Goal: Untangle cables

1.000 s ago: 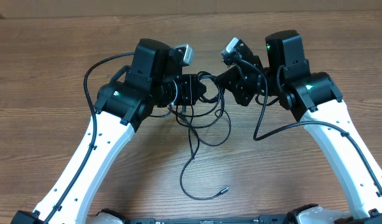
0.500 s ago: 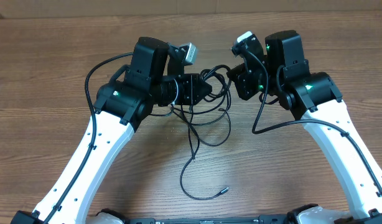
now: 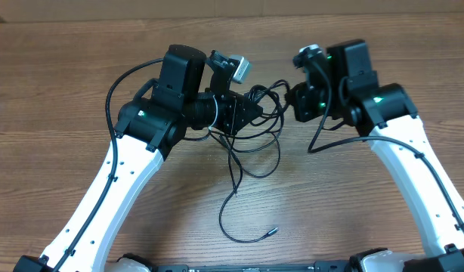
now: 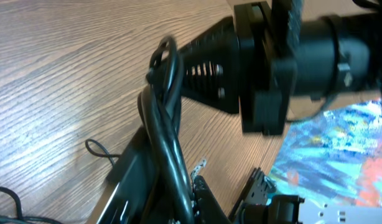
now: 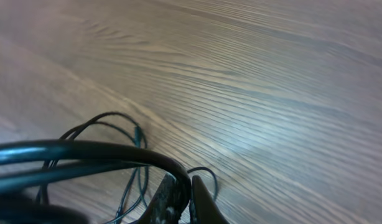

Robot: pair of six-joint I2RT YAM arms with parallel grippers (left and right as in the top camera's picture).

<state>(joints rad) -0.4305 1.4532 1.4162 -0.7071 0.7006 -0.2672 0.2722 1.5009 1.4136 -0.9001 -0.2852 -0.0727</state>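
The cables (image 3: 264, 97), thin, glossy black cords, hang in a knotted bunch above the middle of the far half of a wood-grain table (image 3: 353, 211), strung between two black, wedge-shaped grippers on white arms. The left gripper (image 3: 251, 112) is clamped shut on the tangle from one side; its wrist view shows smooth, rounded strands running together past its fingers. The right gripper (image 3: 291, 102) is likewise closed tight, with a curved run of cord arching into its fingertips in its wrist view. From the bunch, loose oval loops sag onto the tabletop, and a single strand trails toward the near edge, curling in an open hook that ends in a small dark plug (image 3: 273, 231) lying flat on the boards.
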